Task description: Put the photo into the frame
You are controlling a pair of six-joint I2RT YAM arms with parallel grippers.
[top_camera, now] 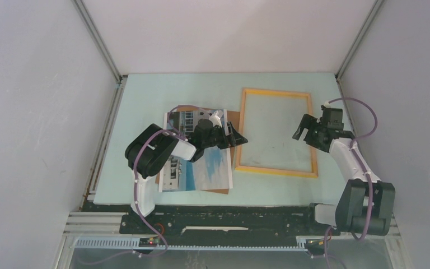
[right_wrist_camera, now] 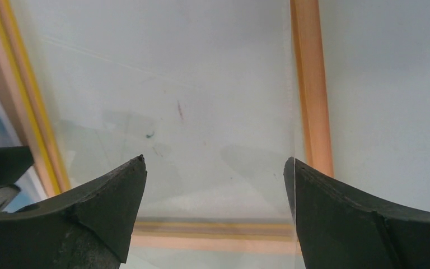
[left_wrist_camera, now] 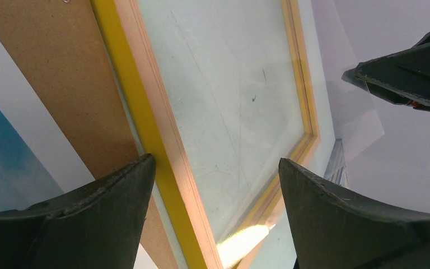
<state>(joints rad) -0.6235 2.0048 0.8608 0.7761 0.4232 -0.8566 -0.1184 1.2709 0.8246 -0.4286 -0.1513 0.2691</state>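
surface [top_camera: 190,89]: pale green, under both pincers.
frame [top_camera: 277,170]: yellow-orange, clear pane, flat on the surface. It lies between the two pincers, with its left rail under the left tips and its pane and right rail under the right tips.
backing board [top_camera: 234,117]: brown, just left of the frame, below the left pincer.
photo [top_camera: 213,168]: on the board, not in the frame, behind the left pincer's tips, partly hidden by that arm.
left pincer [top_camera: 238,136]: fingers apart, holding nothing.
right pincer [top_camera: 302,128]: fingers wide apart, holding nothing.
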